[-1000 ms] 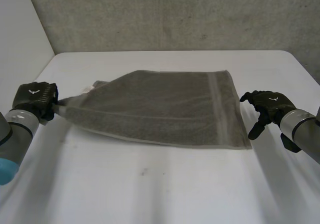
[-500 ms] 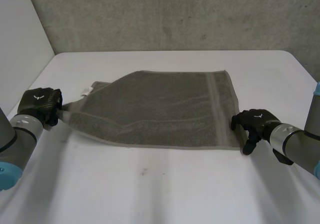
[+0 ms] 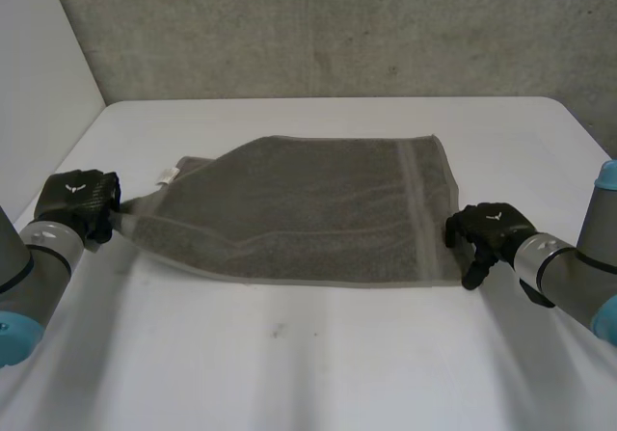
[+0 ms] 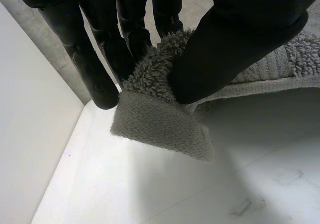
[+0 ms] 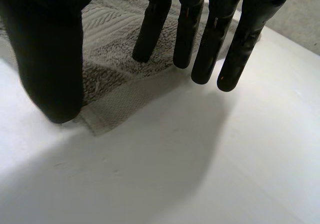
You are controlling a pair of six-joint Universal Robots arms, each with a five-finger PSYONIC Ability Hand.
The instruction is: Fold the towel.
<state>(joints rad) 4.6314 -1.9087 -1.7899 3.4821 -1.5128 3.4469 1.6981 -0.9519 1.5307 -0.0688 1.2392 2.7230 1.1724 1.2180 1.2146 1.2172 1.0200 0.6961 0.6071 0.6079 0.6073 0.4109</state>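
A grey towel (image 3: pixel 308 209) lies spread on the white table (image 3: pixel 318 363), its left end drawn to a point and lifted a little. My left hand (image 3: pixel 77 202) is shut on that left corner. In the left wrist view the thumb (image 4: pixel 235 48) and fingers (image 4: pixel 100 68) pinch the towel's corner (image 4: pixel 160 126) between them. My right hand (image 3: pixel 487 228) is down at the towel's near right corner. In the right wrist view its fingers (image 5: pixel 212 38) hang nearly straight above the towel (image 5: pixel 115 38) and the thumb (image 5: pixel 50 68) stands beside the flat corner, gripping nothing.
A small white label (image 3: pixel 169 174) sticks out at the towel's far left edge. A grey wall (image 3: pixel 337 26) stands behind the table. Bare tabletop stretches in front of the towel, and the table's right edge lies beyond my right arm.
My right hand has moved left and down onto the towel's near right corner, its fingers bending inward somewhat. My left hand shifted slightly nearer, still pinching its corner.
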